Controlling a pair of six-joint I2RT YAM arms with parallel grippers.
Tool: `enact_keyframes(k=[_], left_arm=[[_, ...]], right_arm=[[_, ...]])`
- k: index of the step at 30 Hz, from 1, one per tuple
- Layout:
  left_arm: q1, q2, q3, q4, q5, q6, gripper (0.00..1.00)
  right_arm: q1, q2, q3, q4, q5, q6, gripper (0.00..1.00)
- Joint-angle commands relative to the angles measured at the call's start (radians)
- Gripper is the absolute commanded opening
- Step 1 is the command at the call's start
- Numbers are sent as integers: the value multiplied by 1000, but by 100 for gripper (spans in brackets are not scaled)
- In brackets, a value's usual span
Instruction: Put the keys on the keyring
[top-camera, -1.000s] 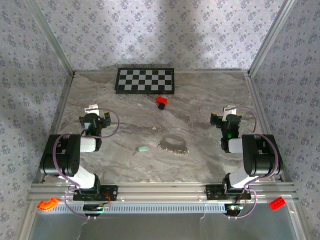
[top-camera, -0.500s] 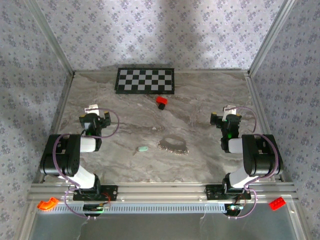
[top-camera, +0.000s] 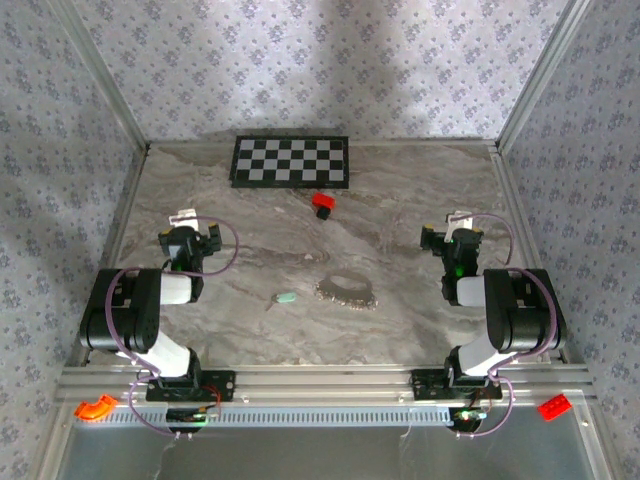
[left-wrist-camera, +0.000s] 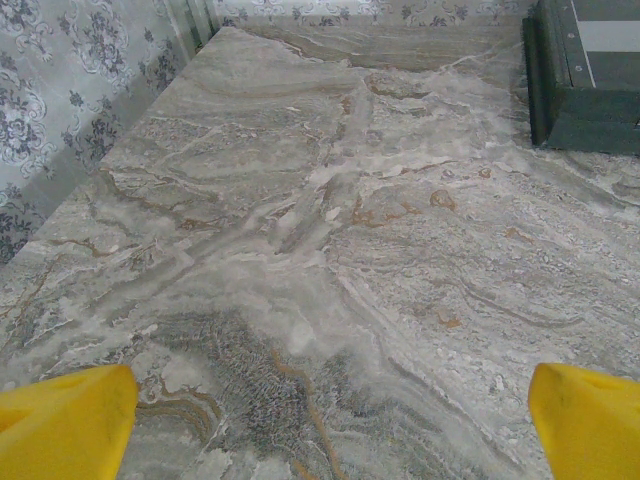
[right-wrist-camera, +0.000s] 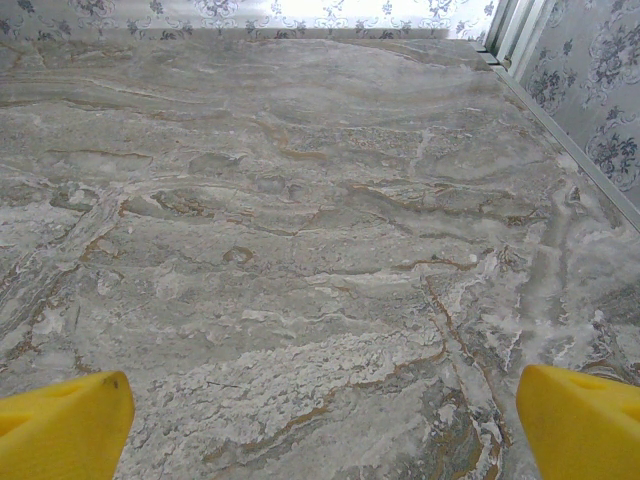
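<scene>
as nothing has shifted, left gripper (top-camera: 184, 220) and right gripper (top-camera: 458, 221) stay wide, empty; key (top-camera: 285, 298) lies untouched near keyring (top-camera: 346, 292), so work hasn't begun.

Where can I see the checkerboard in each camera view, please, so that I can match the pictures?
Top external: the checkerboard lies at the far edge of the marble table, behind the red block.
Left wrist: its dark side sits in the upper right corner.
Right wrist: this camera faces the table's far right corner and rail.
Shared landmark: the veined marble table top.
</scene>
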Motion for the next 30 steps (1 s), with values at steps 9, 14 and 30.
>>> enact_keyframes(k=[9,14,30], left_arm=[[6,2,-3,30,14,-10,100],[6,-29,12,-20,-2,-19,100],[-49,-493,114,-576,36,-110,100]], right_arm=[[4,8,16,-2,21,13,100],[11,-20,31,-49,8,-5,100],[223,-339,168,-533,204,8,100]])
